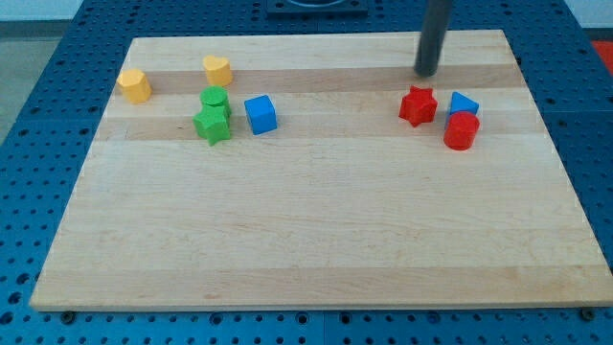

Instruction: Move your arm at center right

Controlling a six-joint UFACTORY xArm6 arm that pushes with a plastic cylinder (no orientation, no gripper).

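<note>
My tip (425,74) stood near the tabletop's (306,240) top right edge, just behind the red star block (418,105). The gripperless tool held nothing. Reaching center right probably called for sliding toward the right edge's middle.

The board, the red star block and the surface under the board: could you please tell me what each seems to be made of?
The board looks like pale unvarnished or matte wood: grain lines and plank-like bands run across it. The red star block seems to be painted wood or plastic, evenly coloured with a slight sheen; I cannot tell which. The surface under the board appears to be blue perforated sheet, possibly metal, with regular holes.
</note>
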